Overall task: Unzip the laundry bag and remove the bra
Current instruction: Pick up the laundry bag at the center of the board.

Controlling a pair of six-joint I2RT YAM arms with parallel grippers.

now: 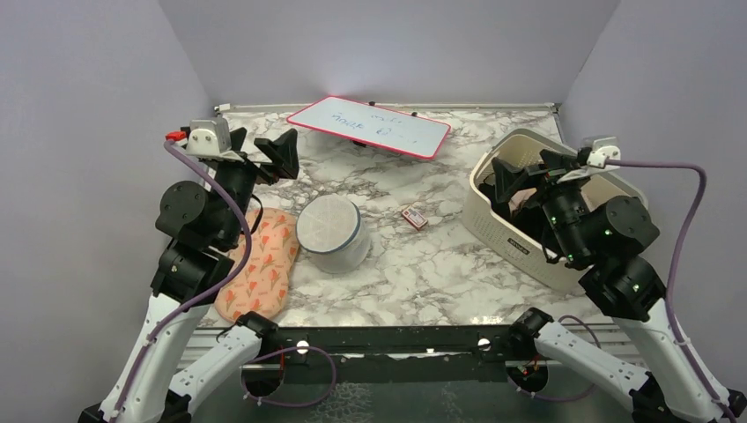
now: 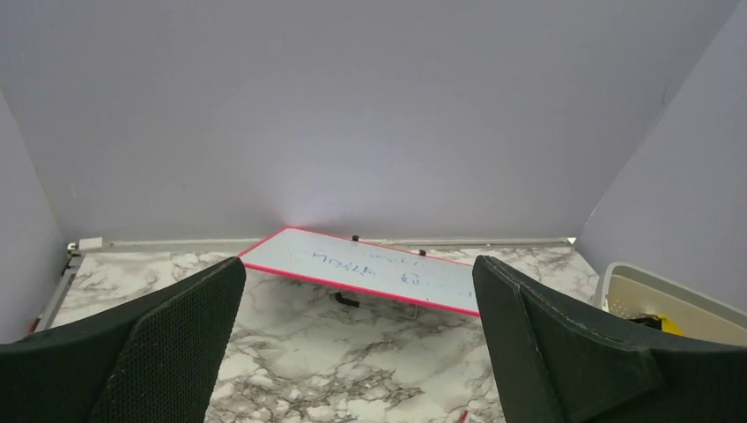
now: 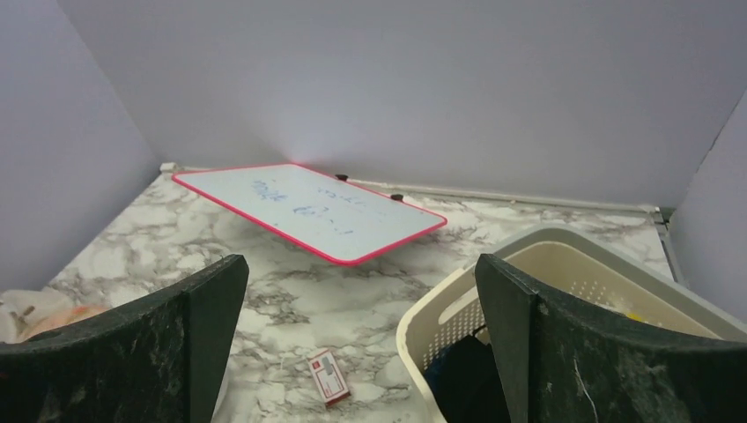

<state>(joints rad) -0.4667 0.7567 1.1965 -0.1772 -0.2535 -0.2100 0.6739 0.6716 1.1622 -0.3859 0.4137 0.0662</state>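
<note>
The laundry bag (image 1: 332, 233), a white mesh cylinder with dark trim round its flat top, stands upright and zipped near the table's middle left. No mustard-yellow bra shows; the bag's inside cannot be made out. My left gripper (image 1: 262, 152) is open and empty, raised above and behind the bag's left side. In the left wrist view (image 2: 357, 264) its jaws stand wide apart and the bag is out of view. My right gripper (image 1: 533, 172) is open and empty, held over the basket; its jaws also stand wide in the right wrist view (image 3: 361, 264).
An orange-pink patterned pouch (image 1: 260, 264) lies left of the bag. A cream basket (image 1: 493, 231) at the right holds a black garment (image 3: 467, 370) and a small yellow piece (image 2: 667, 324). A red-framed whiteboard (image 1: 370, 126) lies at the back. A small red-and-white box (image 1: 414, 217) lies between bag and basket.
</note>
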